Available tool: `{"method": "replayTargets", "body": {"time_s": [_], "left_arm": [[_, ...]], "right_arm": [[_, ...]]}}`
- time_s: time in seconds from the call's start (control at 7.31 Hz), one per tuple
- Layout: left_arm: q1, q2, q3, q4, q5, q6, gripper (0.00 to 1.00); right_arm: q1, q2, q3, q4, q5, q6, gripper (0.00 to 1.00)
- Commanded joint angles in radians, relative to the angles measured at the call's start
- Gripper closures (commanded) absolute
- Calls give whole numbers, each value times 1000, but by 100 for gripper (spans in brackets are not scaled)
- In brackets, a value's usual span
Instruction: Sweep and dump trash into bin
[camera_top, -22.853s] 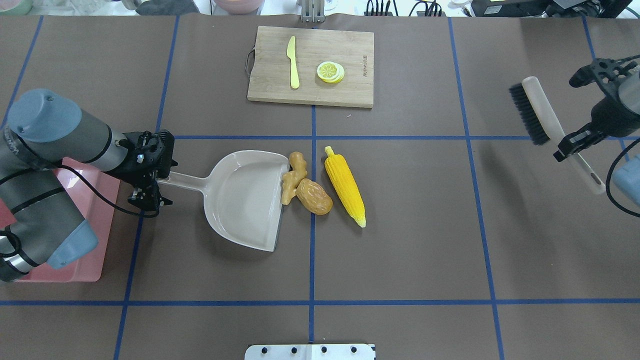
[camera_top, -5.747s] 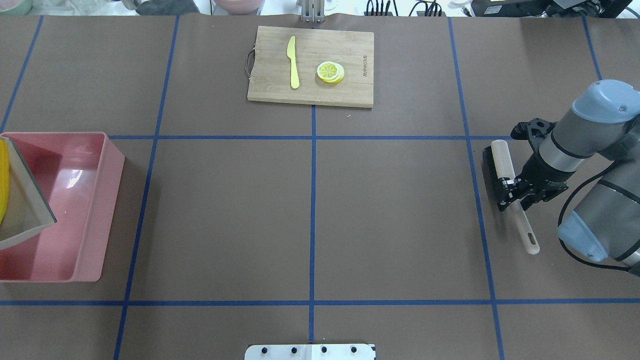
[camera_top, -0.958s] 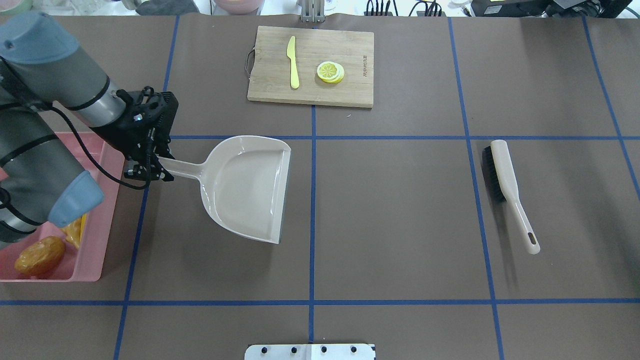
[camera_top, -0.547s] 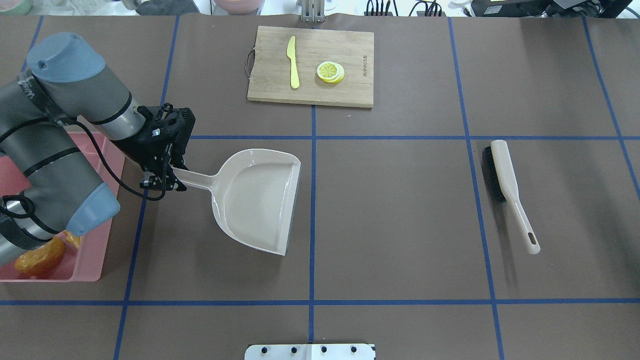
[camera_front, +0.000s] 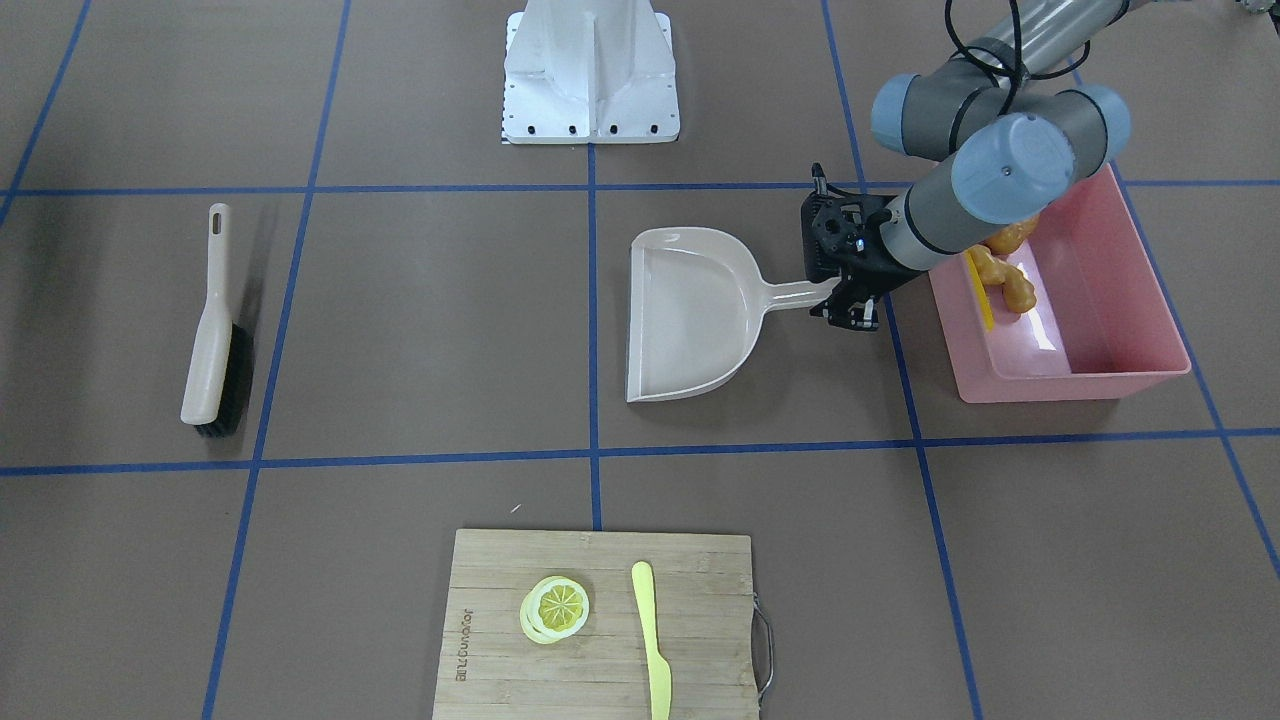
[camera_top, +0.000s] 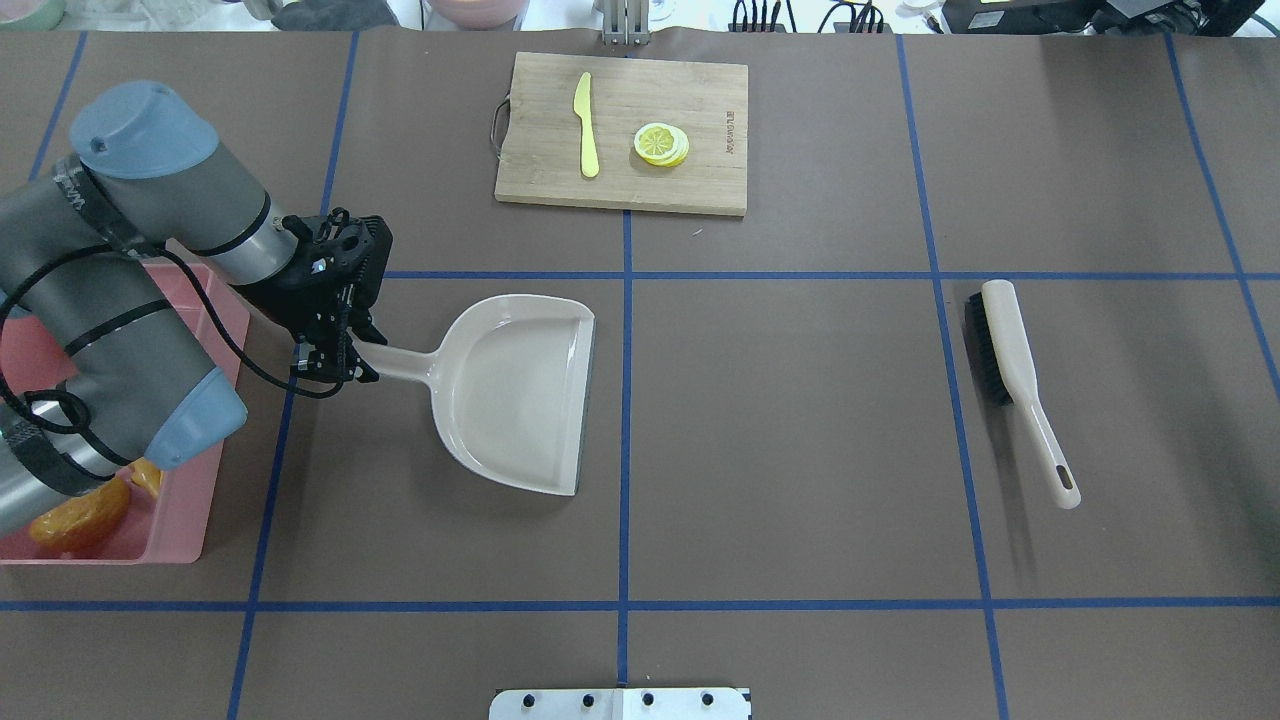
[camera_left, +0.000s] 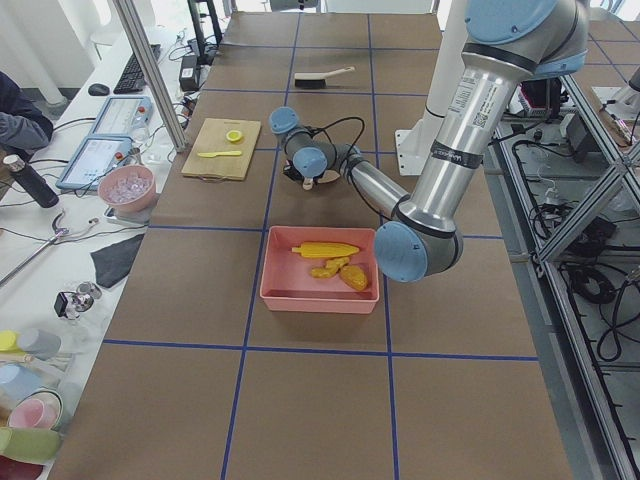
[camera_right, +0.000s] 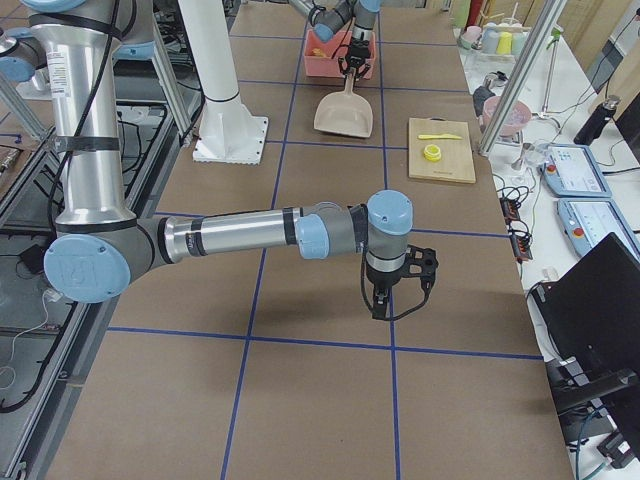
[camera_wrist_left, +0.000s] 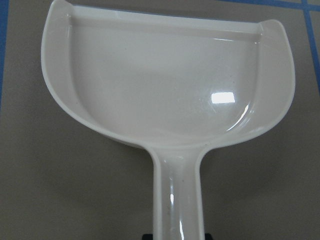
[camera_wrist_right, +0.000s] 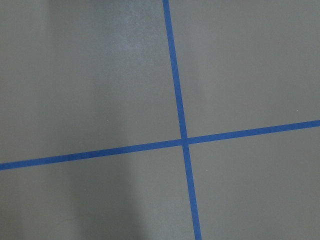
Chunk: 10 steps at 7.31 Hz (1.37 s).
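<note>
Your trash is all in the bin (camera_left: 315, 299): the corn cob (camera_left: 325, 249) lies along the far wall, with the ginger-like root (camera_left: 326, 268) and the potato-like piece (camera_left: 354, 279) just beside it and near each other. The pink bin sits on the robot's left side of the counter (camera_top: 800, 450). From overhead, the left arm covers most of the bin, so you only catch the potato-like piece at one corner.

Just beside the bin, the left hand (camera_top: 327, 366) is opening on the end of the dustpan (camera_top: 520, 390) handle. The pan is bare inside (the wrist camera shows only glare on it) and its open mouth faces away from the bin; it looks to be held a little above the counter, though the angle makes that hard to confirm.

Further out, the brush (camera_top: 1011, 350) lies by itself well apart on the robot's right side. The cutting board (camera_top: 705, 185) sits at the far edge, carrying the plastic knife (camera_top: 586, 125) and the lemon slice (camera_top: 660, 143).

The right hand (camera_right: 385, 300) hangs over blue tape lines (camera_wrist_right: 177, 100), well apart from everything; you cannot tell whether it is released or clenched.
</note>
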Motion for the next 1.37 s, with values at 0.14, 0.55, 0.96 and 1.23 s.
{"method": "replayTargets", "body": {"time_s": [0.14,0.55,0.96,1.23], "left_arm": [[2,-3,5,-35,-1,0,1],[-33,13,-50,-27,-3,-44,1],[-186,169,-130,-31,0,-146,1],[-302,297,-136,-35,0,-149,1]], "right_arm": [[0,2,2,0,2,-2,0],[0,0,10,0,2,-3,0],[0,0,10,0,6,-3,0],[0,0,10,0,9,-3,0]]}}
